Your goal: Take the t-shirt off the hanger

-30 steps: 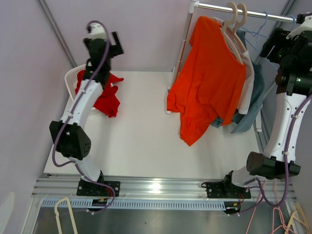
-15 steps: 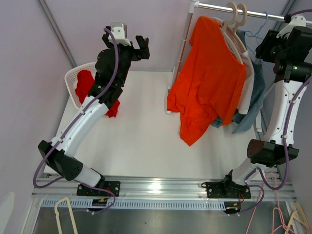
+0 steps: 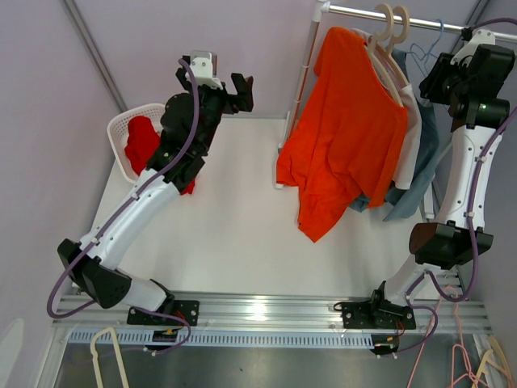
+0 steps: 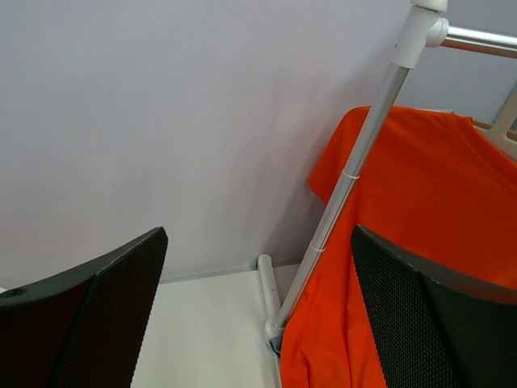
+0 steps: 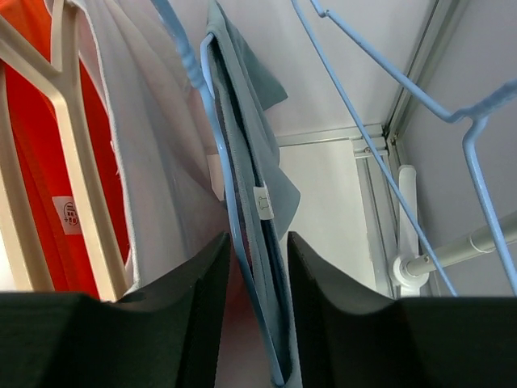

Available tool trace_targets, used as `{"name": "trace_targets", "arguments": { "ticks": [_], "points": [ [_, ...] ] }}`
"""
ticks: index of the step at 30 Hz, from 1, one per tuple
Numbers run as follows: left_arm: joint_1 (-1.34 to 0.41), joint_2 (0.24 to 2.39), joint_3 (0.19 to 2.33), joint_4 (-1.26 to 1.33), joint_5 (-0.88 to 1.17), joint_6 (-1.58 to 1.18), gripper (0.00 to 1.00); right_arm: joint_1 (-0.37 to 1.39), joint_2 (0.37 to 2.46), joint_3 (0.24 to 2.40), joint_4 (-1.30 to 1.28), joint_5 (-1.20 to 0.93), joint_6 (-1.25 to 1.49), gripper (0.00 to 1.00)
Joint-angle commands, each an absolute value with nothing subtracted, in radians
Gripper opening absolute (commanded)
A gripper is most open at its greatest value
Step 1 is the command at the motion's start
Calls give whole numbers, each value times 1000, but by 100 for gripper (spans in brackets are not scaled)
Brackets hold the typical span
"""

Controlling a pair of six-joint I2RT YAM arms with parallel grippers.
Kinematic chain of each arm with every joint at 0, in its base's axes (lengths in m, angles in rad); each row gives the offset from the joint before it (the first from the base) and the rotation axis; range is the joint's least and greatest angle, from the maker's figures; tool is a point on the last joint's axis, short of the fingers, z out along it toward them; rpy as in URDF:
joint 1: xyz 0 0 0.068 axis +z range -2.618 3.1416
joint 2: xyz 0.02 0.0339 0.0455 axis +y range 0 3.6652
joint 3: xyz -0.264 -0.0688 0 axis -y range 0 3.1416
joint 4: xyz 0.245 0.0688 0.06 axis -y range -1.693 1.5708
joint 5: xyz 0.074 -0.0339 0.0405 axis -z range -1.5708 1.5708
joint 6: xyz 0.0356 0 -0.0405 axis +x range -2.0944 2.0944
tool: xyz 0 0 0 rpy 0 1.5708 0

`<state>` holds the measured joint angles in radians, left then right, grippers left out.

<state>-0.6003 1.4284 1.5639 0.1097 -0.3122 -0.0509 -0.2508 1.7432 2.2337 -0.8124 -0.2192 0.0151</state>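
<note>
The right gripper (image 5: 258,242), high at 2 o'clock over the table, has its black jaws half narrowed around a thin blue wire hanger (image 5: 218,170) and the grey-blue t-shirt (image 5: 250,97) that hangs limp on it; I cannot tell if they already pinch it. Just beside, toward 9 o'clock, hang a white garment (image 5: 153,121) and the orange t-shirt (image 3: 347,129), crumpled and lopsided on a beige hanger (image 5: 86,178) under the metal rail (image 3: 428,24). The left gripper (image 4: 258,234), at 11 o'clock, stands fully spread and holds nothing
</note>
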Motion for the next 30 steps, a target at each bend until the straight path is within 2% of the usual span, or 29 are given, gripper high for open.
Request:
{"name": "trace_targets", "arguments": {
  "ticks": [1,5,6,13,21,27,30],
  "points": [
    [-606,1378,1552,150,-327,-35,100,-250,1740,2258,-785,-233,9,37],
    [-611,1379,1549,150,-324,-31,99,-238,1741,2264,-753,-210,15,15],
    [-612,1381,1549,152,-319,-26,100,-238,1741,2270,-744,-209,18,1],
    [-626,1384,1555,124,-281,-28,99,-224,1740,2284,-670,-210,95,0],
    [-736,1368,1565,123,-284,86,100,-206,1729,2376,-664,-107,98,0],
    [-799,1358,1571,109,-311,112,99,-204,1663,2378,-696,-129,84,0],
    [-839,1329,1546,104,-293,104,100,-190,1589,2318,-735,-62,89,0]
  ]
}}
